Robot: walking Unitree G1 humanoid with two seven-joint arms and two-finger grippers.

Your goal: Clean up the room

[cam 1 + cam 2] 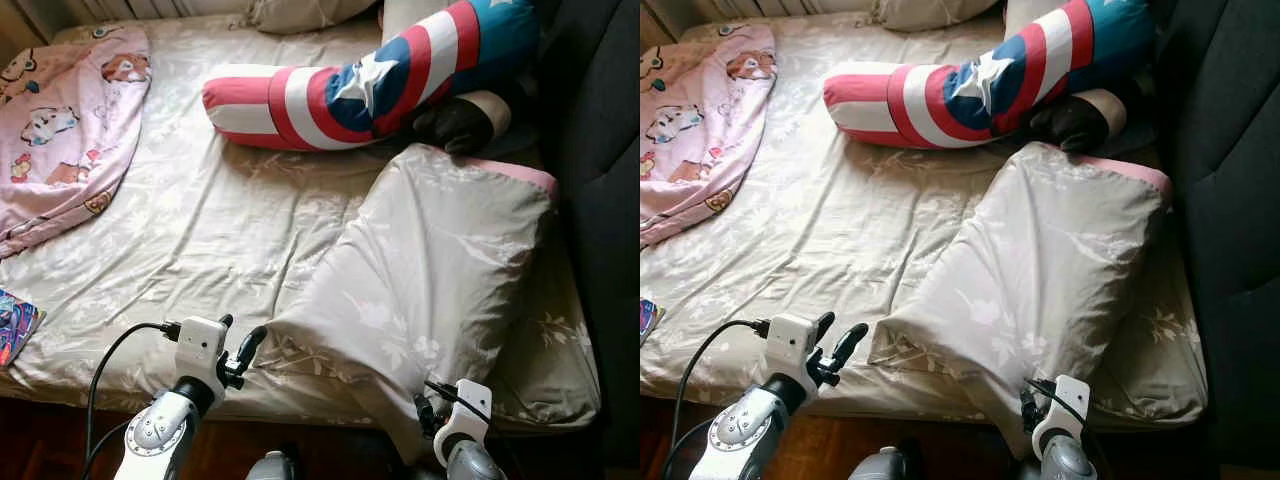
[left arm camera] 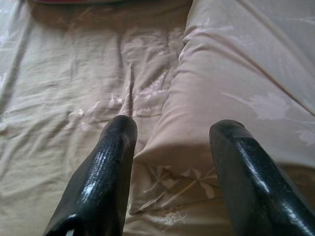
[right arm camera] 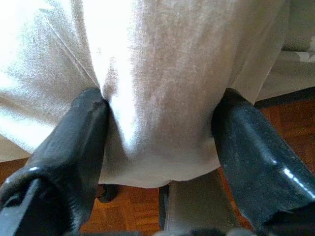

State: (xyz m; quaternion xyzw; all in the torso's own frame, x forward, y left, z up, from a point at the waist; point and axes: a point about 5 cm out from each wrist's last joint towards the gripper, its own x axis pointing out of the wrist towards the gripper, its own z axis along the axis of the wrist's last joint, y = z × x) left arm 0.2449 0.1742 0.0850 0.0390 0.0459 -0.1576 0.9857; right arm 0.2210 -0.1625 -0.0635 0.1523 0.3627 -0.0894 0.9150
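Note:
A big beige pillow (image 1: 440, 260) with a faint leaf print lies slantwise on the right front part of the bed (image 1: 200, 220), one corner hanging over the front edge. My left gripper (image 1: 240, 335) is open just left of the pillow's near left corner (image 2: 162, 162), which lies between and ahead of the fingers (image 2: 110, 162). My right gripper (image 3: 160, 98) is open at the overhanging corner, with the pillow cloth bulging between its two fingers (image 3: 83, 128). The right wrist (image 1: 458, 408) sits just past the front bed edge, above the bed's level.
A red, white and blue star-striped bolster (image 1: 370, 85) lies across the back, with a dark cushion (image 1: 455, 125) beside it. A pink cartoon blanket (image 1: 60, 130) covers the far left. A colourful book (image 1: 15, 325) rests at the left edge. Dark upholstery (image 1: 600, 150) bounds the right side.

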